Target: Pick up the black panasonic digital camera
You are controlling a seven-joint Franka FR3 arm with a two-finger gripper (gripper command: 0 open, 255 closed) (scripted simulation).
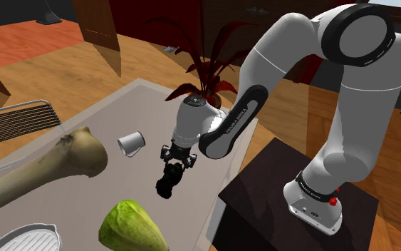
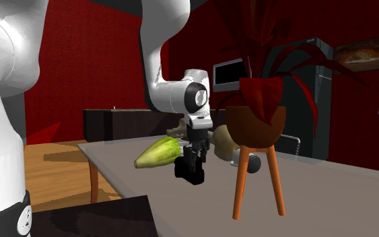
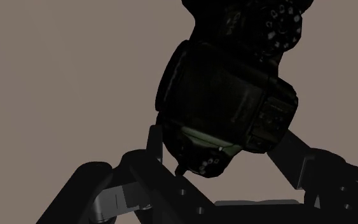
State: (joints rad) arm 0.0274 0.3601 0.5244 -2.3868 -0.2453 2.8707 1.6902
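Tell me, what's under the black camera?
Just plain grey table shows around the camera in the claw. The spot right beneath is hidden by the camera itself.

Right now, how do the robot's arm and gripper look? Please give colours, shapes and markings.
The arm has smooth, rounded white links with black rings at the joints. A dark band with small white lettering runs along the forearm, and a small red mark sits near the base. The gripper is all black and two-fingered.
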